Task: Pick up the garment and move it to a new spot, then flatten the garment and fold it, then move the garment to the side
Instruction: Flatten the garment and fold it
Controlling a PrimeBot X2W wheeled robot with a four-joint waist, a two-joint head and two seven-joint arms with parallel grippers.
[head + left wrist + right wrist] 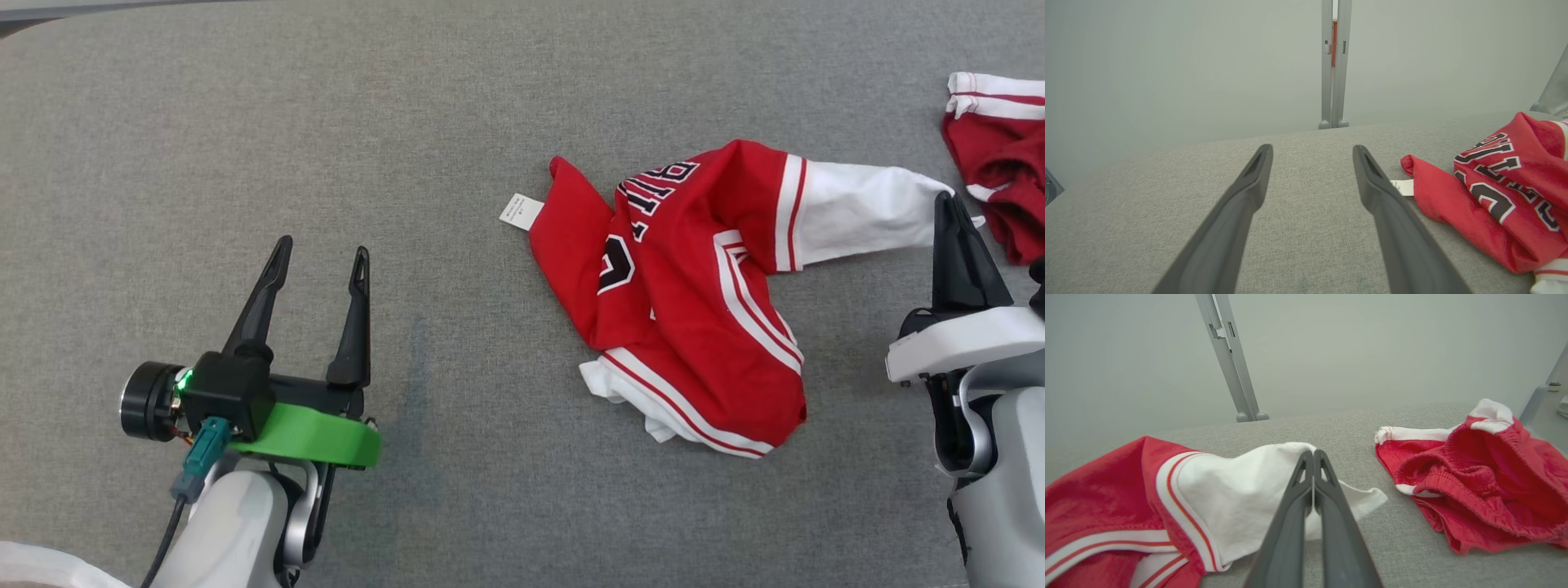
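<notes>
The crumpled red-and-white garment (678,302) lies right of centre on the grey table (326,122). At the right edge, the right end effector (947,198) is closed, apparently pinching the tip of its white sleeve (865,208). The left end effector (322,247), lower left, gapes wide, empty. Red shorts (1000,155) sit upper right, just past the sleeve.

Two pieces of clothing: one red and white shirt (678,327) and one pair of red shorts (992,155). One small white tag (520,211). Two tools: one left tool (322,247), one right tool (949,200). Two long dark fingers (261,302) on each, so four fingers. One grey bench (245,122).
</notes>
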